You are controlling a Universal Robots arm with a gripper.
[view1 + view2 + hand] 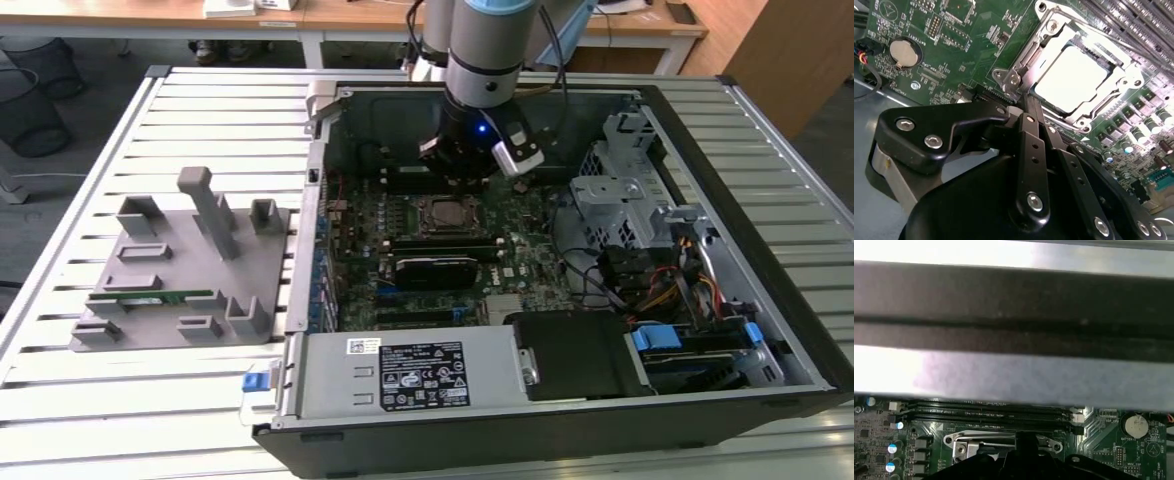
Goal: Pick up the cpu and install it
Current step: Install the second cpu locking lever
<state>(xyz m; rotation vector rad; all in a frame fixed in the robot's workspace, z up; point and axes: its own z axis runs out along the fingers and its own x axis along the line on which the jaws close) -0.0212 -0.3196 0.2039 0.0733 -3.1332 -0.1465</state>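
Slatted metal counter point(160, 400) carries an open PC case point(561, 400) lying on its side, and a grey plastic fixture point(180, 270) on the exterior view's left of the case. A green memory stick point(154, 297) lies in a slot of the fixture.

Inside the case: green motherboard point(441, 290), drive cage and cable bundle toward the exterior view's right, power supply along the near edge.

Arm point(487, 50) comes down into the case from above, with the hand point(461, 175) just behind the socket point(445, 212), close over the board.

Second wrist view: hand point(1026, 100) has its fingers together, tips meeting, clamped on nothing, touching or almost touching the socket frame edge. Cpu point(1071, 80) sits flat in the socket point(1019, 65), silvery top up, metal frame around it, apart from the fingertips. Coin cell point(903, 53) is well off to one side on the board.

First wrist view: socket frame point(1004, 442) and black memory slots point(986, 410) lie beside it.
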